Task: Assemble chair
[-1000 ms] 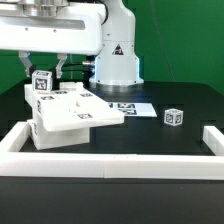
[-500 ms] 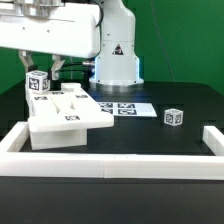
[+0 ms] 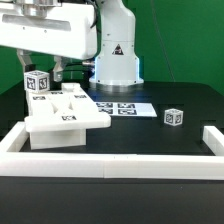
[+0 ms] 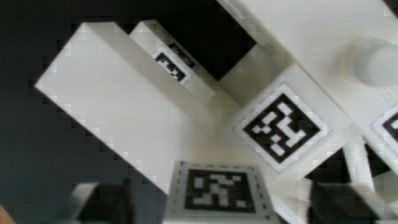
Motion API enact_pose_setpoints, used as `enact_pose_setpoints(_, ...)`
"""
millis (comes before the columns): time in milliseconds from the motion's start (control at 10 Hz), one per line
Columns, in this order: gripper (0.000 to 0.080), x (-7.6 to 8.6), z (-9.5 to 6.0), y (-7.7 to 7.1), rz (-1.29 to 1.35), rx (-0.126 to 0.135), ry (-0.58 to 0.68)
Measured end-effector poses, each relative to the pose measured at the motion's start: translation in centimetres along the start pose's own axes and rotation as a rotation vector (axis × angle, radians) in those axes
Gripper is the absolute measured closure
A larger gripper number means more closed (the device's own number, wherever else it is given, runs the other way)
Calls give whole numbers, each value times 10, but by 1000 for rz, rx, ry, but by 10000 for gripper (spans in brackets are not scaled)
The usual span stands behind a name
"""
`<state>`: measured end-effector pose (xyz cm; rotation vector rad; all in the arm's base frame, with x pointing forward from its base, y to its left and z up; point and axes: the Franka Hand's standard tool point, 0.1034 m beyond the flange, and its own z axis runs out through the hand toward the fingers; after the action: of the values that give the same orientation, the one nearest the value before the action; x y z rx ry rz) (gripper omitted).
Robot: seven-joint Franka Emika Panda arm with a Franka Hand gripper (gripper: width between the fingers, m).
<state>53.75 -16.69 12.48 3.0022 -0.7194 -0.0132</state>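
We see the gripper (image 3: 43, 72) hanging over the chair (image 3: 62, 122), a partly joined set of matte white blocky parts resting on the black table (image 3: 170, 160). In the exterior view the two dark fingers (image 3: 60, 73) stand on either side of a small tagged cube-shaped end (image 3: 39, 82) that rises from the assembly directly beneath the tool. The jaws stand apart with a gap visible on each side of that end, so we read the tool as released rather than clenched (the wrist view agrees, showing a dark fingertip (image 4: 95, 201) at each flank of a tagged face (image 4: 221, 188) without clear contact). Below and ahead of the gripper lies the broad flat panel (image 3: 70, 125) of the chair, its slanted bars (image 4: 134, 85) carrying further black-and-white tags.

Away from the tool, toward the exterior view's right, we note the marker board (image 3: 122, 108) lying flat near the robot base (image 3: 117, 62), and, farther still, a loose tagged cube (image 3: 174, 117) well apart from the assembly. White border rails (image 3: 110, 161) frame the working area.
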Motion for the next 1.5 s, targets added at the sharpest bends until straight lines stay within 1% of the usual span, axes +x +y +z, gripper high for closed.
enact_pose_setpoints(100,173,0,0,0,-51,0,1)
enact_pose_setpoints(200,157,0,-1,1,-173,0,2)
enact_pose_setpoints(600,150,1,0,3,-408,-2,0)
enact_pose_setpoints(800,150,2,0,4,-572,-15,7)
enact_pose_setpoints(1100,150,2,-3,2,-783,-18,6)
enact_pose_setpoints(1200,150,3,-3,3,-872,-24,4)
enact_pose_setpoints(1400,150,3,-4,3,-968,-25,3)
enact_pose_setpoints(1500,150,3,-4,5,-1068,-35,-2)
